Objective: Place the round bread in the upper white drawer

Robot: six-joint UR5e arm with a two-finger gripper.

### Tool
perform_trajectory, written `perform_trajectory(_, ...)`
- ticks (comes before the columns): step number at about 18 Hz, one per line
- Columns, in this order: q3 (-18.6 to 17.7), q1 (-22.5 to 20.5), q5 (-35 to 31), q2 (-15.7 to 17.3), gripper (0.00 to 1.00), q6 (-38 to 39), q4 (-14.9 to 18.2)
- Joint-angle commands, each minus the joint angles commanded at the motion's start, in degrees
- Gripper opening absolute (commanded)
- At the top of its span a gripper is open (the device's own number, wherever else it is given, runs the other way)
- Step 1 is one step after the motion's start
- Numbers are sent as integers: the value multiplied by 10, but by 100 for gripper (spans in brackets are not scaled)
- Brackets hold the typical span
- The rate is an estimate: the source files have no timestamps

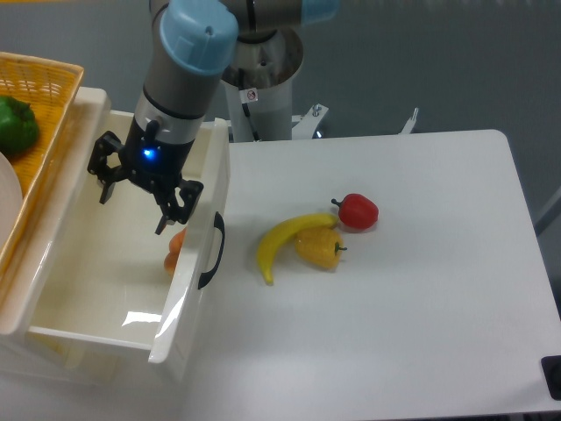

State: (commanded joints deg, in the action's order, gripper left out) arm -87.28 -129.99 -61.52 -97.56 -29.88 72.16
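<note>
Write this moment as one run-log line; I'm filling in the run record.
gripper: open, empty, over drawer | round bread: inside upper white drawer, against front wall | banana, peppers: on table | step: placed
</note>
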Motion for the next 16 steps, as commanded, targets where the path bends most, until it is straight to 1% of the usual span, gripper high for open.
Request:
perform_trajectory(2,1,-15,0,0,92,-5,-1)
perform_trajectory(4,1,-32,0,-1,100,-25,-3)
perform_trajectory(7,-5,-58,-10,-1,100,-30,-3)
perform_trajectory(9,-8,-63,-50,-3,100,-37,-3)
perform_trajectory(12,-8,-63,-109,-9,100,-89,-2)
perform_trajectory(16,-6,-64,-178,-18,100,-123,-4)
